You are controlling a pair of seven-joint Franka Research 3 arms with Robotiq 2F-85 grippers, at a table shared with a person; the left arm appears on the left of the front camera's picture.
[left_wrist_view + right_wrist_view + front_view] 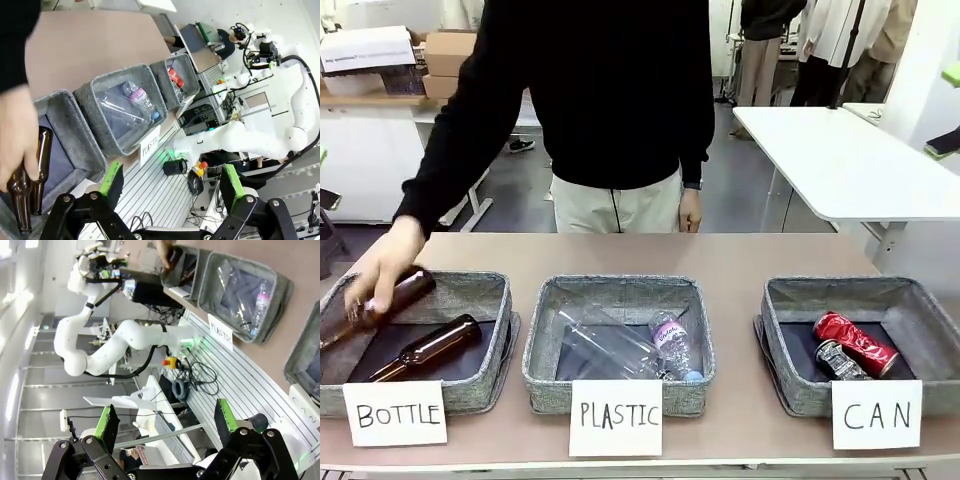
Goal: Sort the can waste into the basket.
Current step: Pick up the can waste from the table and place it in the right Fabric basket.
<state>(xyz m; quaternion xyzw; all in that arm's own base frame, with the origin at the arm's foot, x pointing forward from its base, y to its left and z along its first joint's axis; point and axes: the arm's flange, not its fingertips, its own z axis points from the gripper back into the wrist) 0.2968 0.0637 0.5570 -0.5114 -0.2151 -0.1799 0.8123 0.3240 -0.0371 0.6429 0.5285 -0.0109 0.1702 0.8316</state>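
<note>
The CAN basket [790, 345] stands at the right of the table, grey fabric with a white "CAN" sign. Inside it lie a crushed red can [856, 342] and, just in front, a dark black-and-silver can [839, 362]. The left wrist view shows that basket [168, 74] far off with the red can [174, 77] in it. My left gripper [171, 187] hangs open and empty beyond the table's near edge, well short of the baskets. My right gripper [165, 426] is open and empty too, off the table, with a corner of the CAN basket [304, 360] at the picture's right edge.
A PLASTIC basket [546, 350] with clear bottles stands in the middle. At the left, a person's hand [382, 272] holds a brown bottle [390, 300] over the BOTTLE basket [492, 345], where another brown bottle [432, 346] lies. Bare tabletop stretches behind the baskets.
</note>
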